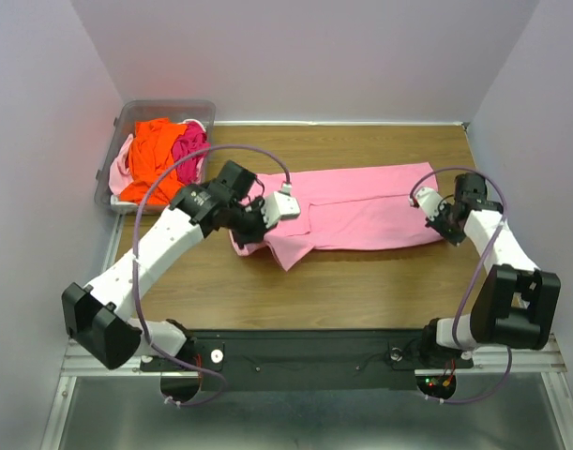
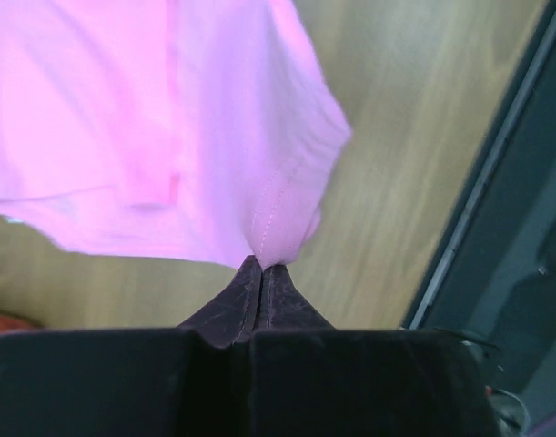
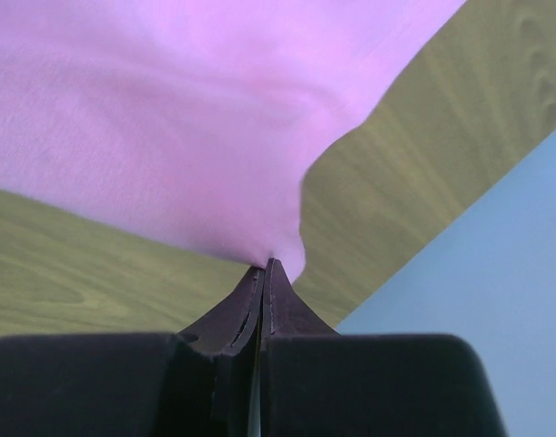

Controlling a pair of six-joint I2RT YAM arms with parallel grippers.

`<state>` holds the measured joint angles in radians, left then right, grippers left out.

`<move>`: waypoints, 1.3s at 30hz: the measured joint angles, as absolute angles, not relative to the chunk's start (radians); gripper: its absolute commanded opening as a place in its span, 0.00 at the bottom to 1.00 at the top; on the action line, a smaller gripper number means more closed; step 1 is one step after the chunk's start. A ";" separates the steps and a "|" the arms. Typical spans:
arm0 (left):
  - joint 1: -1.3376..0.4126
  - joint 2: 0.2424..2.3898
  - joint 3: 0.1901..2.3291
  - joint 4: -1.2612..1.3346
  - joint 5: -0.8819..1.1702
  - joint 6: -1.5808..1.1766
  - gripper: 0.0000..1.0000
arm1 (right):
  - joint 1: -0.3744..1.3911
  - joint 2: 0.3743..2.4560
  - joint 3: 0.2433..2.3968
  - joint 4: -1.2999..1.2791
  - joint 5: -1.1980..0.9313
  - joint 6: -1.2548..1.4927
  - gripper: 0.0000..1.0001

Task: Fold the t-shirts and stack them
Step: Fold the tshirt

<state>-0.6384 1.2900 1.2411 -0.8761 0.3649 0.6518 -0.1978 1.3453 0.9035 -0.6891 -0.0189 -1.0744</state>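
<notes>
- The light pink t-shirt (image 1: 361, 204) lies stretched across the middle of the desk (image 1: 361, 281). It looks partly folded lengthwise, with its left end bunched.
- The left pincer (image 2: 261, 267) is clamped together on a stitched edge at that bunched end.
- The right pincer (image 3: 267, 265) is closed tight on the fabric at the shirt's right edge.
- Each grip takes only a thin pinch at the fingertips. If the arms pull apart too hard, the cloth could probably slide free and the fold would collapse.
- Uneven travel of the two arms would likely skew the crease. The crumpled left end might also trap a sleeve underneath.
- An orange t-shirt (image 1: 155, 157), a hot pink t-shirt (image 1: 190, 145) and a pale pink t-shirt (image 1: 122, 167) sit heaped in the clear plastic bin (image 1: 164, 106) at the far left.
- In the overhead view the left arm covers the shirt's left end, so collar and sleeve there cannot be made out.
- How many layers each pincer holds cannot be told, because both wrist views are blurred up close.
- The heap hides how many shirts the bin contains.
</notes>
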 measured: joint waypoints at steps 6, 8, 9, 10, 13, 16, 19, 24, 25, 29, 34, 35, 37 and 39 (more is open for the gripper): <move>-0.519 1.430 1.440 -0.854 0.363 0.690 0.00 | -0.199 1.491 1.073 -0.691 -0.045 -1.074 0.01; -0.495 1.483 1.477 -0.851 0.361 0.698 0.00 | -0.200 1.539 1.119 -0.696 -0.050 -1.073 0.01; -0.488 1.510 1.496 -0.851 0.361 0.702 0.00 | -0.202 1.573 1.151 -0.696 -0.054 -1.072 0.01; -0.481 1.535 1.516 -0.850 0.361 0.706 0.00 | -0.202 1.601 1.177 -0.695 -0.057 -1.069 0.01; -0.456 1.608 1.570 -0.835 0.361 0.719 0.00 | -0.202 1.686 1.253 -0.694 -0.061 -1.069 0.01; -0.432 1.669 1.621 -0.827 0.362 0.733 0.00 | -0.202 1.749 1.313 -0.699 -0.061 -1.069 0.01; -0.403 1.734 1.678 -0.814 0.363 0.745 0.00 | -0.202 1.811 1.377 -0.702 -0.061 -1.068 0.01; -0.370 1.829 1.737 -0.797 0.363 0.763 0.00 | -0.202 1.893 1.471 -0.700 -0.064 -1.062 0.01; -0.365 1.847 1.750 -0.797 0.363 0.767 0.00 | -0.202 1.908 1.487 -0.701 -0.064 -1.060 0.01; -0.350 1.916 1.812 -0.797 0.364 0.781 0.00 | -0.202 1.961 1.530 -0.699 -0.064 -1.052 0.01; -0.345 2.001 1.919 -0.807 0.366 0.796 0.00 | -0.202 2.005 1.559 -0.701 -0.064 -1.046 0.01; -0.345 2.019 1.952 -0.808 0.367 0.799 0.00 | -0.202 2.007 1.562 -0.702 -0.064 -1.045 0.01; -0.345 2.046 1.997 -0.807 0.367 0.804 0.00 | -0.202 2.012 1.577 -0.708 -0.064 -1.043 0.01; -0.345 2.067 2.031 -0.808 0.366 0.808 0.00 | -0.202 2.019 1.606 -0.706 -0.064 -1.042 0.01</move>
